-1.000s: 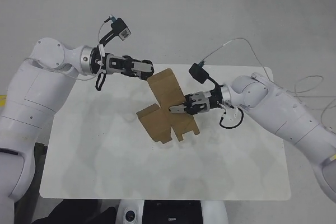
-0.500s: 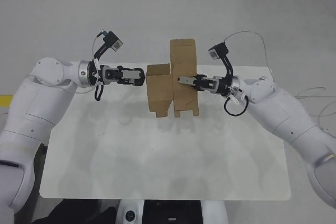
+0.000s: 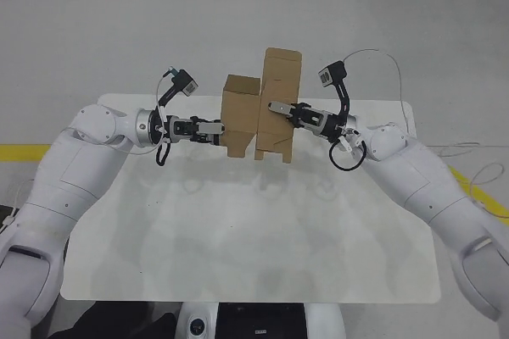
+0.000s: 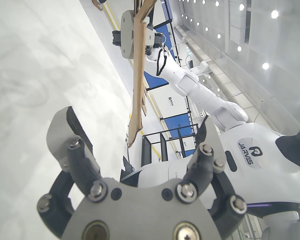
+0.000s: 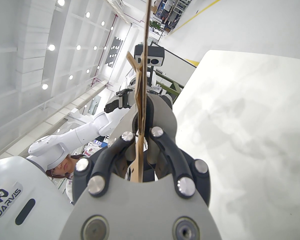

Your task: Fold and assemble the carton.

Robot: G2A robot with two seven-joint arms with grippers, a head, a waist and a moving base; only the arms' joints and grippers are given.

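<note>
**Right gripper** [image 5: 142, 126]: clenched on the flat brown cardboard carton [image 5: 146, 51], with one finger on each face of the sheet. The right wrist view presents the carton edge-on, as a thin line running away from the jaws. The top view presents its broad faces instead, with the right gripper [image 3: 276, 108] holding the longer right panel about halfway along.

**Left gripper** [image 4: 137, 118]: released. Its black-padded fingers [image 4: 76, 126] stand wide apart. The near corner of the carton [image 4: 137, 76] lies in the gap between them, clear of both pads. The top view places the left gripper [image 3: 219, 129] just beside the left edge of the shorter left panel, but leaves the finger spacing unclear. The left wrist view resolves it.

**Surface and room:** the white table with rounded corners [image 3: 237, 246] carries faint grey smudges. It stands on a grey floor [image 3: 85, 42] marked with a yellow line [image 3: 4, 152]. The wrist views add round ceiling lights [image 4: 265, 66] on a white ceiling.

**Carton** [image 3: 240, 114]: it is held about level above the far side of the table, about midway between left and right. It is a flattened blank of two joined panels with a crease between them. Short flaps separated by a notch run along the near edge of the right panel. In the left wrist view, its far end bends off at an angle. The carton is well clear of the tabletop.
</note>
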